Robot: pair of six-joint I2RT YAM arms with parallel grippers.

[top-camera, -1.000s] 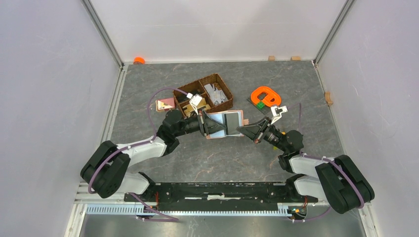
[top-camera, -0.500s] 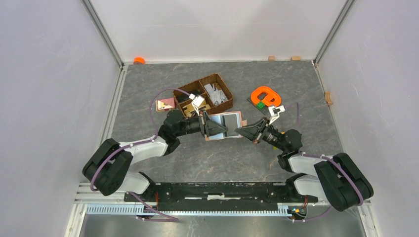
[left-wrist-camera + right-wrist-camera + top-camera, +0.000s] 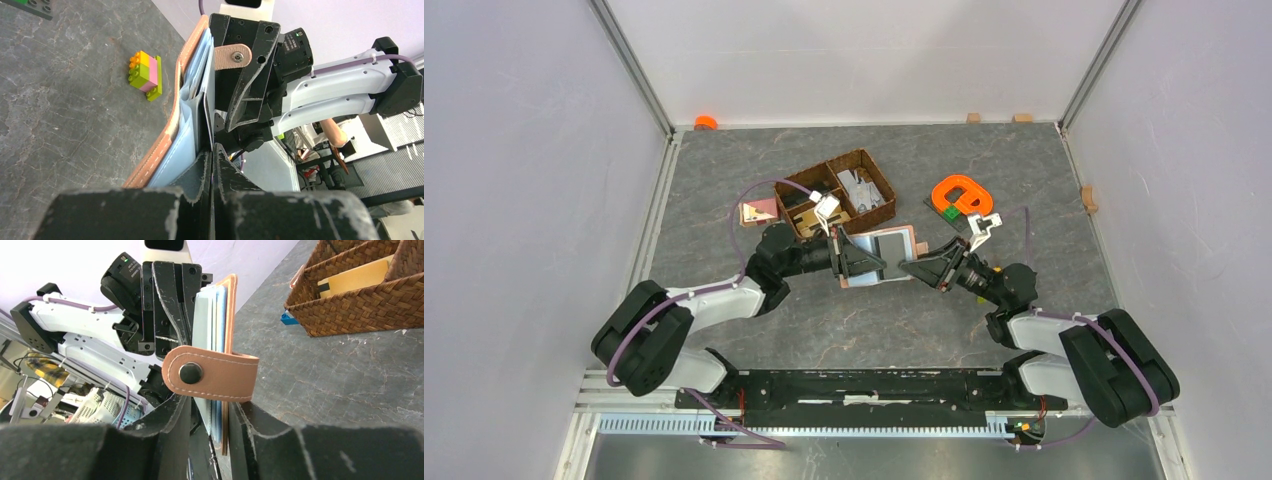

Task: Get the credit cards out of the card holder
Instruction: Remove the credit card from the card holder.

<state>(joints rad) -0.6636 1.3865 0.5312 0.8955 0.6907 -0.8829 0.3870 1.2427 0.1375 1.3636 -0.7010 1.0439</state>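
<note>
Two hands (image 3: 854, 263), card holder (image 3: 890, 246) between

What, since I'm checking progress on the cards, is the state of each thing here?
card holder: open, snap tab undone.
credit cards: tucked inside, none out yet.
left gripper: fingers shut on the card holder.
right gripper: fingers open around its tab edge.
wicker basket: holding items.

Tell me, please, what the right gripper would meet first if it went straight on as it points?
Most likely the card holder: its snap tab stands just ahead of the right gripper, though depth is unclear.
</note>
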